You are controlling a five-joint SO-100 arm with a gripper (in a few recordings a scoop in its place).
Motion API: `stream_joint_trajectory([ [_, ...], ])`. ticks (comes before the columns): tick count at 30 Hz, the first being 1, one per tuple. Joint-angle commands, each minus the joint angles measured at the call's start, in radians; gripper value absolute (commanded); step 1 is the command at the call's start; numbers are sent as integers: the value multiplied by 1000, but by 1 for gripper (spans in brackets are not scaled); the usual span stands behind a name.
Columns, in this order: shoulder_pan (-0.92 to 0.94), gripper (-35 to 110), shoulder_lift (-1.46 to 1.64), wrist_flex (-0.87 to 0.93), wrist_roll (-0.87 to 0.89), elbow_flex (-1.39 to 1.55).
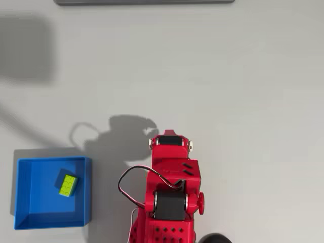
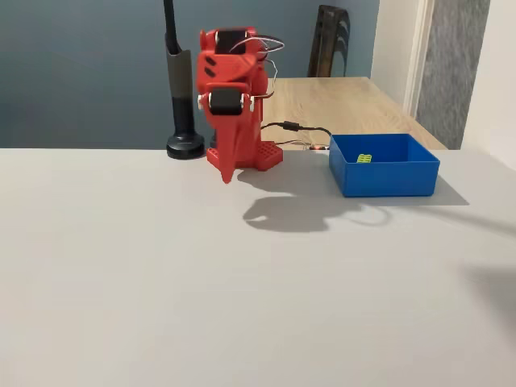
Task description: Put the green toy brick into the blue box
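Resting inside the blue box (image 1: 30,202), green toy brick (image 1: 68,184).
Folded at 6 o'clock, hand (image 2: 228,173) pointing down at counter (image 2: 161,282); grip state unreadable.

In the overhead view, the brick (image 1: 68,184) lies in the box (image 1: 30,202), left of the arm (image 1: 171,192).

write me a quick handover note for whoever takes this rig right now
Gripper: arm folded back over its base, the gripper pointing down at the table, holding nothing. The fingers look closed in the fixed view, but I cannot tell for sure.
Brick: lying inside the box, studs up, toward its upper right part in the overhead view; its top also peeks over the wall in the fixed view.
Box: on the table, left of the arm's base in the overhead view, apart from it.
Done: brick is in the box and released.
Left: nothing on the job itself, as far as these views show.
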Motion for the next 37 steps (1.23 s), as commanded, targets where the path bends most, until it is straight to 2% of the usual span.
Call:
stream_joint_trajectory([
  [1, 15, 0, 61, -14, -5, 26],
  [37, 11, 0, 103, -14, -5, 26],
])
